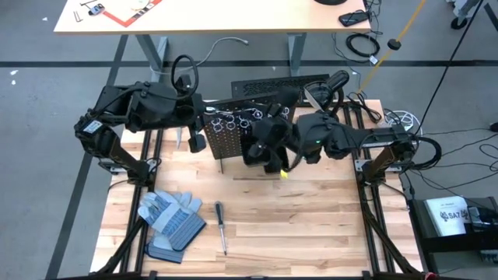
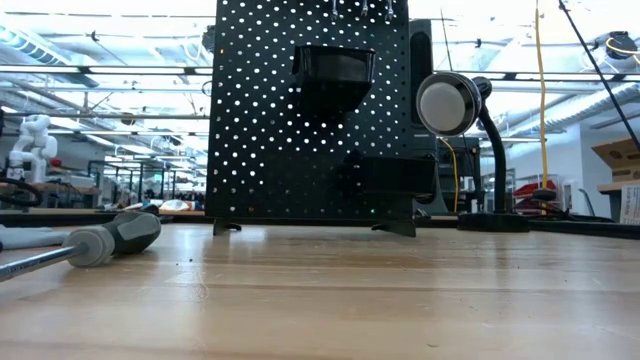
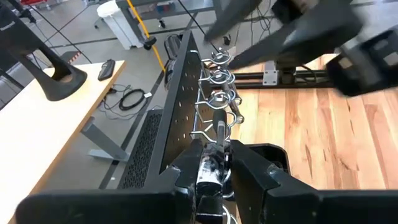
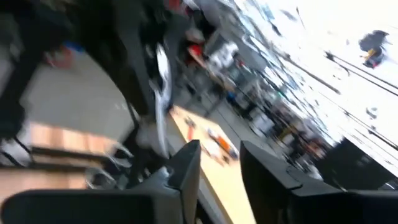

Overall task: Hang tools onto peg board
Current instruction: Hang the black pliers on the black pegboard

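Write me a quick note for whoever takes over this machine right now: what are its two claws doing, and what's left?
Left gripper: shut on a small metal-shafted tool, its tip at the silver ring holders of the peg board.
Right gripper: open, empty, in front of the board.
Screwdriver: on the table beside the work gloves.
Done: cannot tell if anything hangs yet.
Left: seat the held tool, then hang the screwdriver.
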Available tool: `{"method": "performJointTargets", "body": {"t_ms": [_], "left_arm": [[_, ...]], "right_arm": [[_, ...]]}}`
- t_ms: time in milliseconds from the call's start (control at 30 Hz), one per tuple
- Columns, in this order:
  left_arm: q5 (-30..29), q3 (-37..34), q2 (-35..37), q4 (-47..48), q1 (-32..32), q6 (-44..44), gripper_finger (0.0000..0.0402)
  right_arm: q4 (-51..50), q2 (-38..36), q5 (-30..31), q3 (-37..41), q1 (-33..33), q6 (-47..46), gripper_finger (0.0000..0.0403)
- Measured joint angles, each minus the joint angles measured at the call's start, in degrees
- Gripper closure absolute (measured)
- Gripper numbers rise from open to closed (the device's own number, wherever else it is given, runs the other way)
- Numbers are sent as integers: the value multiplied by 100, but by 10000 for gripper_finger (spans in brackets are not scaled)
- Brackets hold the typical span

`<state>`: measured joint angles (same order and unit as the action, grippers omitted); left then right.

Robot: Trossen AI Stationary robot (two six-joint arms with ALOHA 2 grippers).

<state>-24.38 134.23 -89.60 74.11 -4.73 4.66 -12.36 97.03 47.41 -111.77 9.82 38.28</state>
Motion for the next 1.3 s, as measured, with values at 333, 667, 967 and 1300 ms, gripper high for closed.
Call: {"method": "performJointTargets", "body": {"t_ms": [333, 667, 967, 1300], "left_arm": [[4, 0, 9, 0, 21, 0, 336], [-91, 2, 118, 34, 21, -138, 336], [53, 7, 127, 345, 21, -393, 336], [190, 7, 125, 273, 21, -428, 336]], "right_arm": [[-985, 61, 80, 17, -162, -743, 399], [-1015, 61, 73, 17, -160, -664, 400], [-1028, 61, 23, 17, -162, -685, 401], [-1106, 68, -564, 17, -236, -763, 402]]}}
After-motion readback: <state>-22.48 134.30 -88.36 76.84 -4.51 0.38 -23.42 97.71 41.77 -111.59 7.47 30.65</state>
